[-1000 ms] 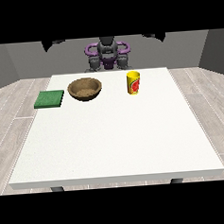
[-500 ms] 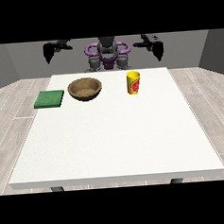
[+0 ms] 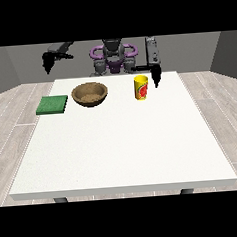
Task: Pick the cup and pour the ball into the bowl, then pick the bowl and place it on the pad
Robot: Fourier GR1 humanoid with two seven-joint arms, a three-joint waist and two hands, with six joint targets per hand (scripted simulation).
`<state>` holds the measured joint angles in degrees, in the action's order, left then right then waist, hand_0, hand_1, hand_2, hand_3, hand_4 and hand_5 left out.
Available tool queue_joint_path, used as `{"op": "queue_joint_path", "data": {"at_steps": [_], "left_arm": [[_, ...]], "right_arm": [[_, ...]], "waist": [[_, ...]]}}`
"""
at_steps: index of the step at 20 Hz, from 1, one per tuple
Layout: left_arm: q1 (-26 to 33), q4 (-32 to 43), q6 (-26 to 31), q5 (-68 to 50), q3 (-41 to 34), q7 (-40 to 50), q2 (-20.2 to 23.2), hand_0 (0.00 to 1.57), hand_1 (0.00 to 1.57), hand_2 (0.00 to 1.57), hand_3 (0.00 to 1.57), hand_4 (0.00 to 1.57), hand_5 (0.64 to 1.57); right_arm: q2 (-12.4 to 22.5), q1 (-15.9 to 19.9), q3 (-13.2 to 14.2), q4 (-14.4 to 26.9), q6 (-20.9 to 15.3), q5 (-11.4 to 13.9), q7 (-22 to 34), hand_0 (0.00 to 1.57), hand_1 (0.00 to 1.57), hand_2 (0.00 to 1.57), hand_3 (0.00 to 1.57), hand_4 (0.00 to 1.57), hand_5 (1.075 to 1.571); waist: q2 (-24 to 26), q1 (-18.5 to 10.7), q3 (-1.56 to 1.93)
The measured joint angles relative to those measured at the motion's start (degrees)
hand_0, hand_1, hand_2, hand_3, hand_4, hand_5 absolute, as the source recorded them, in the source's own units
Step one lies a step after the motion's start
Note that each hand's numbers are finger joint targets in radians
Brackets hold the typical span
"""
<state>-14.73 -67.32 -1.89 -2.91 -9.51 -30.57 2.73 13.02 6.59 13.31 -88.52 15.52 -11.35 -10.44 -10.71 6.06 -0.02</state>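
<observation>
The hand at the view's right [image 3: 155, 76] hangs just beside the yellow cup [image 3: 141, 88], on its right, fingers pointing down; whether they touch the cup, or how far they are spread, cannot be told. The hand at the view's left [image 3: 48, 62] is raised well apart, beyond the tabletop's [image 3: 122, 145] far left corner, its fingers too small to read. One cup stands upright, its inside hidden. Left of it sits one brown wooden bowl [image 3: 90, 94], nothing visible inside. One green pad [image 3: 52, 104] lies flat further left.
</observation>
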Motion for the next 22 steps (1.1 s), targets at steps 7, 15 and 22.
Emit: {"op": "queue_joint_path", "data": {"at_steps": [7,15,22], "left_arm": [[-4.6,13.6,-1.2,1.0,-1.6,-9.6,0.1,0.0,0.0,0.0,0.0,0.0,1.52],[-11.2,26.8,-2.0,0.3,-4.7,-18.2,2.0,0.0,0.0,0.0,0.0,0.0,1.526],[-12.0,30.7,-10.0,4.7,-3.3,-22.9,1.8,1.3,1.3,1.57,1.57,1.43,1.255]], "right_arm": [[1.0,1.4,1.5,4.6,1.7,-0.4,-3.0,0.0,0.0,0.0,0.0,0.0,1.571],[1.0,2.3,1.0,6.6,3.0,0.6,-6.4,0.0,0.0,0.0,0.0,0.0,1.571],[2.1,3.5,1.7,7.5,3.5,0.2,-5.8,0.0,0.0,0.0,0.0,0.0,1.57]], "waist": [[-1.6,0.3,-0.02],[-4.3,1.6,-0.03],[-3.9,2.9,0.5]]}}
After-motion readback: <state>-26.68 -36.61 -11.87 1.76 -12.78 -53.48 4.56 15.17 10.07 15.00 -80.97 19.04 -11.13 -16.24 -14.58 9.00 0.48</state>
